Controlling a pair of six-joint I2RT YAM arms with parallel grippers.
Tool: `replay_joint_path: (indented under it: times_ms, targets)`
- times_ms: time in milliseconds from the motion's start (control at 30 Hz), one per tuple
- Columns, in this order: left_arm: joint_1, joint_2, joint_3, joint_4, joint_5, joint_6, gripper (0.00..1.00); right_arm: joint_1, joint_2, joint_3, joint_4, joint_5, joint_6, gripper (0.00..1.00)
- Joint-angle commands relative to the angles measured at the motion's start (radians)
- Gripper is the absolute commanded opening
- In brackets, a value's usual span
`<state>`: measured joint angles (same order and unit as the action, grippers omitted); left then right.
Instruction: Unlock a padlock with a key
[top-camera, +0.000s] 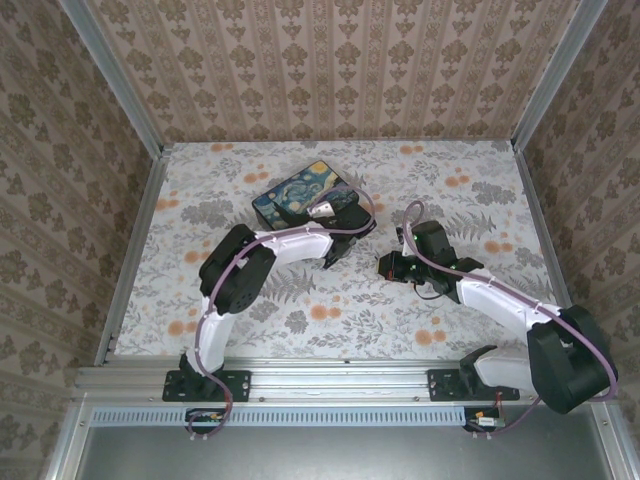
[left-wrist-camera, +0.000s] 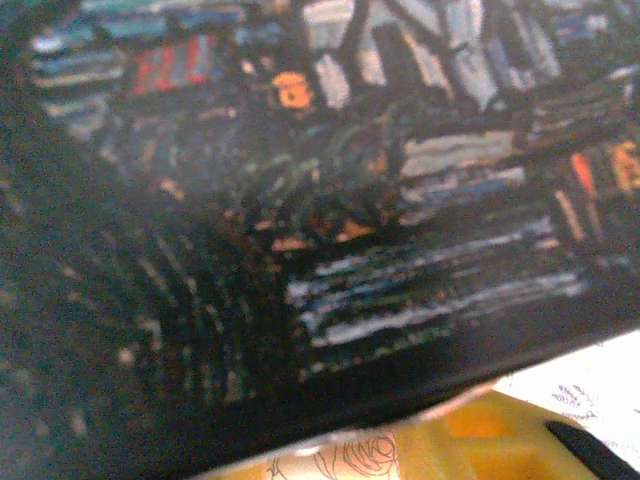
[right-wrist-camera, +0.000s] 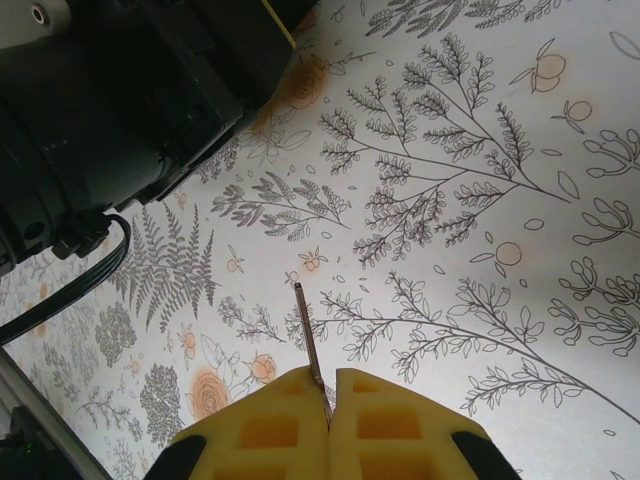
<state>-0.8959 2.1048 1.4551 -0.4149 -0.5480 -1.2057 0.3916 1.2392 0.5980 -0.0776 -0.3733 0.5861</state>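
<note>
Tightly pinched, thin silver key (right-wrist-camera: 309, 335), waffled yellow right tool (right-wrist-camera: 331, 392), floral-print table (right-wrist-camera: 520, 330)

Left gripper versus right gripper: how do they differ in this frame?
The right gripper has jaws shut on the key; the left gripper has jaws part open. The right gripper hangs over bare floral tablecloth; the left gripper sits at the painted box. Both have yellow fingers.
</note>
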Motion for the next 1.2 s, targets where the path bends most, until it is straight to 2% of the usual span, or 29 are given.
replay_joint_path:
  times_ms: [0,200,400,600,667,867,933,1033,1167]
  targets:
    - [0.021,-0.066,-0.040,0.011,0.065,0.079,0.31,0.010,0.005,0.001,0.021,-0.021,-0.002,0.00]
    - [0.035,-0.124,-0.084,0.012,0.157,0.126,0.27,0.016,-0.004,-0.002,0.002,-0.015,-0.011,0.00]
    - [0.078,-0.172,-0.125,0.028,0.353,0.151,0.24,0.034,0.015,0.000,0.006,-0.050,-0.033,0.00]
    - [0.119,-0.229,-0.137,0.011,0.526,0.158,0.23,0.077,0.032,-0.026,0.082,-0.081,-0.022,0.00]
    - [0.127,-0.249,-0.130,-0.015,0.559,0.175,0.24,0.082,0.035,-0.031,0.090,-0.084,-0.019,0.00]
    - [0.125,-0.307,-0.151,-0.074,0.568,0.225,0.36,0.082,0.019,-0.039,0.068,-0.043,-0.020,0.00]
    - [0.117,-0.321,-0.200,-0.028,0.568,0.225,0.38,0.081,0.019,-0.036,0.060,-0.028,-0.019,0.00]
    - [0.101,-0.327,-0.277,0.125,0.582,0.296,0.46,0.074,0.025,-0.029,0.051,-0.018,-0.020,0.00]
    - [0.083,-0.299,-0.291,0.157,0.467,0.360,0.66,0.066,0.033,-0.003,0.014,-0.015,-0.035,0.00]
